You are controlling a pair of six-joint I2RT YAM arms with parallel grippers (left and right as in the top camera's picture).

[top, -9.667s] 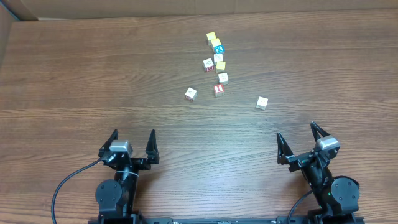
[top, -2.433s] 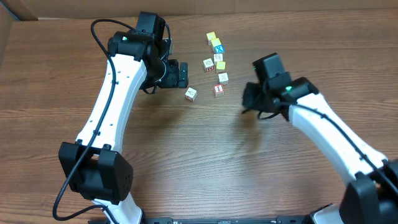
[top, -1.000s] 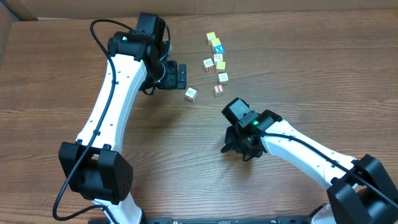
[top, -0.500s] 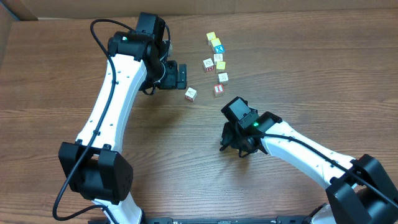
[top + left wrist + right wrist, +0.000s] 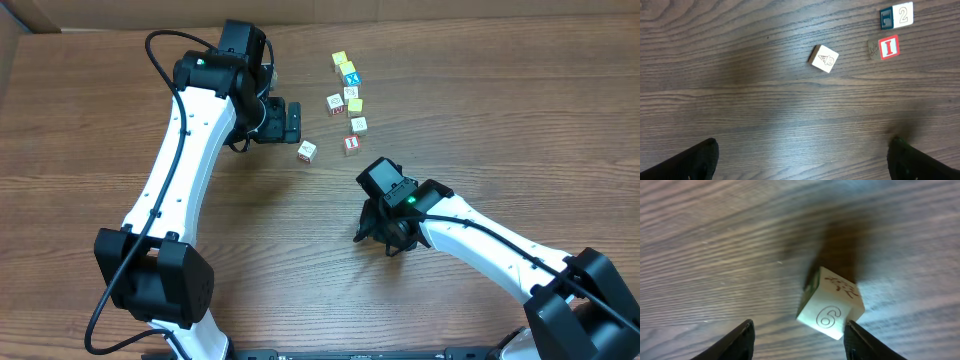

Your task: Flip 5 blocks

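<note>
A cream block point(image 5: 830, 311) marked 6 sits tilted on the table between the fingers of my right gripper point(image 5: 799, 330). It leans against the right finger point(image 5: 862, 340), the left finger stands well apart from it, and the gripper is open. From overhead my right gripper point(image 5: 385, 238) hides this block. My left gripper point(image 5: 802, 162) is wide open above bare wood, with nothing between its fingers. Ahead of it lie a cream block point(image 5: 825, 58) with a drawing, a red I block point(image 5: 889, 47) and a 2 block point(image 5: 903, 14). Overhead, the left gripper point(image 5: 284, 122) hovers just left of the lone block point(image 5: 306, 151).
A loose column of cubes lies at the back centre, among them a yellow-topped cube point(image 5: 340, 60), a blue-topped cube point(image 5: 349, 76) and another yellow one point(image 5: 355, 105). The left arm point(image 5: 190, 130) spans the left side and the right arm point(image 5: 480, 245) the lower right.
My right gripper has moved across and down to its block and its jaws have narrowed a good deal. The left arm has swung forward over the table.
</note>
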